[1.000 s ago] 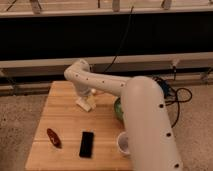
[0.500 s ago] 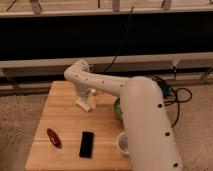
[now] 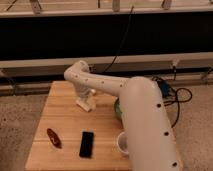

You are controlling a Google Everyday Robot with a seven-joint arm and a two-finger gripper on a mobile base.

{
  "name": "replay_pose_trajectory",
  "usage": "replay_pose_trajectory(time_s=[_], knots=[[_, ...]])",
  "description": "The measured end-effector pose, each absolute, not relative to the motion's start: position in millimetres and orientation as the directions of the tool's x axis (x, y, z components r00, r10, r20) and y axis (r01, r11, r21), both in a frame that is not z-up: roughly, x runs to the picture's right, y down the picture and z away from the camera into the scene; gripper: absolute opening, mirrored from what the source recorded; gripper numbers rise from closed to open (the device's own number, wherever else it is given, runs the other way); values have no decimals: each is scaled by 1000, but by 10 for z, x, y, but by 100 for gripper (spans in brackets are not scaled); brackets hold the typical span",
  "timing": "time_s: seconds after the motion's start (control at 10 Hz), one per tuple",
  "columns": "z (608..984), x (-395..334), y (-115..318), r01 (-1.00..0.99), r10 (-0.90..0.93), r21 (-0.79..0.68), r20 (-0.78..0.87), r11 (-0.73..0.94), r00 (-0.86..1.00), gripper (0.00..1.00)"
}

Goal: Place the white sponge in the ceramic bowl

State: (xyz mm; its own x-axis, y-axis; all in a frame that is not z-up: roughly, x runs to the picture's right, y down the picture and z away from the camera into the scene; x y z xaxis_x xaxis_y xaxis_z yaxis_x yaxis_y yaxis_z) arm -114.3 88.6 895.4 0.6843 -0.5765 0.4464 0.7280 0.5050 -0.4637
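Light wooden table (image 3: 57, 117) lies under a white robot arm (image 3: 142, 120) hiding most of the round glossy green ceramic bowl (image 3: 117, 108) at right. Just left, the gripper (image 3: 86, 97) sits over the small flat white sponge (image 3: 85, 104); whether it grips cannot be told.

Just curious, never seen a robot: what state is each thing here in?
white sponge: lying flat, not yet placed
tool: low, at the white sponge
ceramic bowl: mostly hidden, contents unseen
white cup: upright, partly hidden
black slab: lying flat
red object: lying flat
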Motion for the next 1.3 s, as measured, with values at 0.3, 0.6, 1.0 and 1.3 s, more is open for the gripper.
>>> replay_pose_trajectory(time_s=[0.3, 0.6, 1.0, 1.3], knots=[[8961, -1143, 909, 736, -583, -460, 452, 496, 675, 80], [8973, -1154, 924, 744, -589, -453, 456, 492, 667, 77], [8984, -1164, 974, 754, -598, -449, 461, 480, 655, 62], [8994, -1201, 983, 759, -603, -440, 463, 480, 649, 47]])
